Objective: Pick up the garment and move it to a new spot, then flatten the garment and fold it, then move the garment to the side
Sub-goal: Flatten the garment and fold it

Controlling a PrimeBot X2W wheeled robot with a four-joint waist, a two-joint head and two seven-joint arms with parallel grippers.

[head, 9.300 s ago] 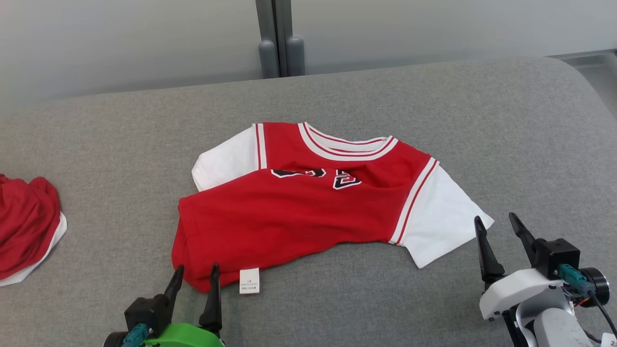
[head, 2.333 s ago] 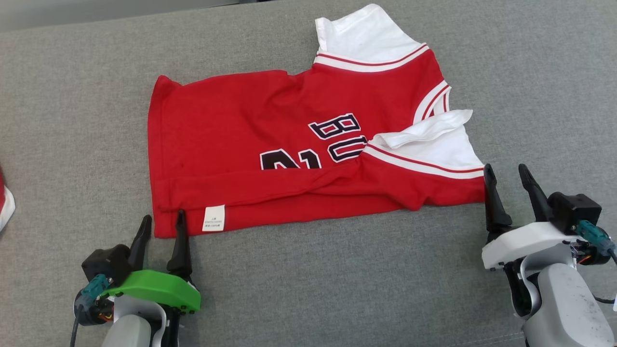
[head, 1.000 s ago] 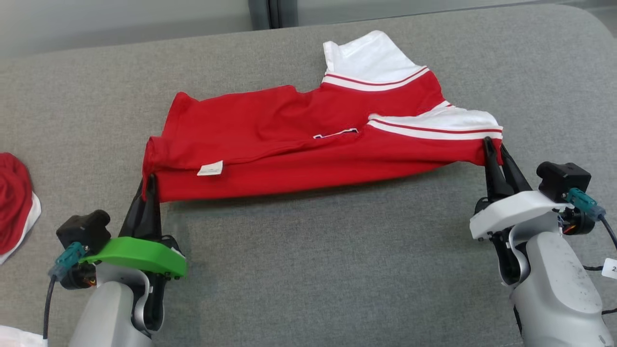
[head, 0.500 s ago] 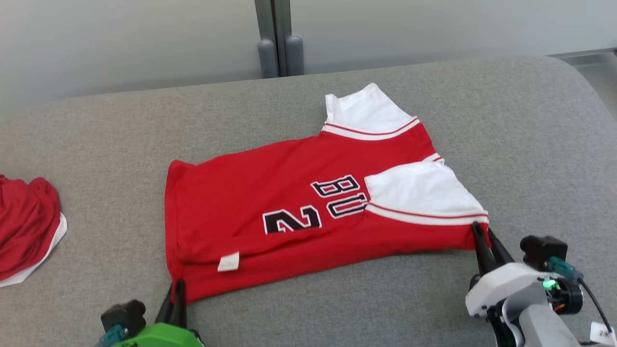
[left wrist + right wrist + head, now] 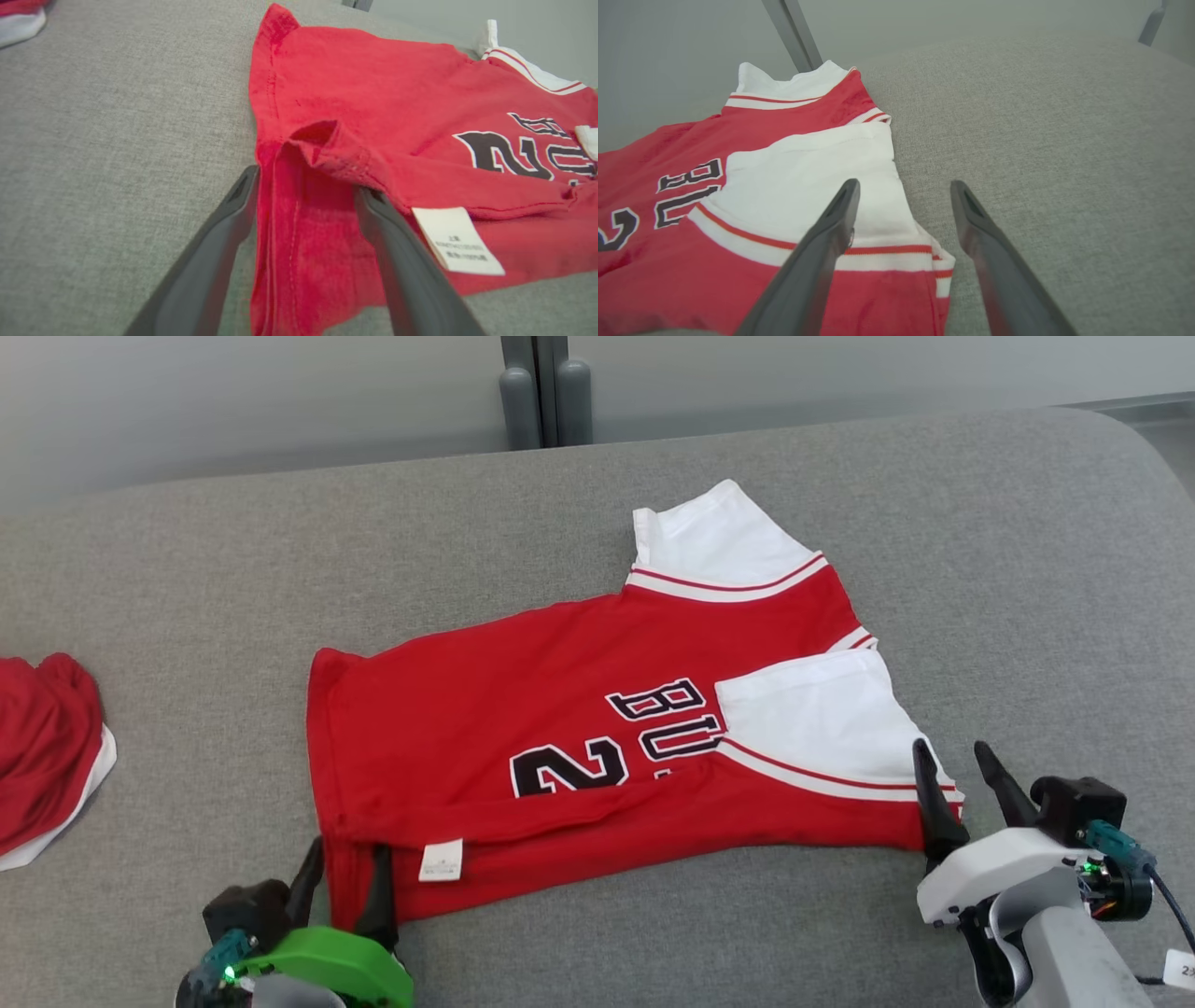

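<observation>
At nine o'clock a crumpled red-and-white garment point(image 5: 42, 747) lies on the grey cushion point(image 5: 187, 569). At seven o'clock the left gripper point(image 5: 347, 847) stands spread, straddling the hem corner of the red jersey point(image 5: 467, 709), which lies at the centre. At four o'clock the right gripper point(image 5: 950, 748) is spread at the jersey's sleeve corner.

Illegibly small print on the white tag point(image 5: 458, 240); the jersey point(image 5: 448, 728) lettering point(image 5: 569, 770) partly beneath its folded sleeve point(image 5: 822, 714).
</observation>
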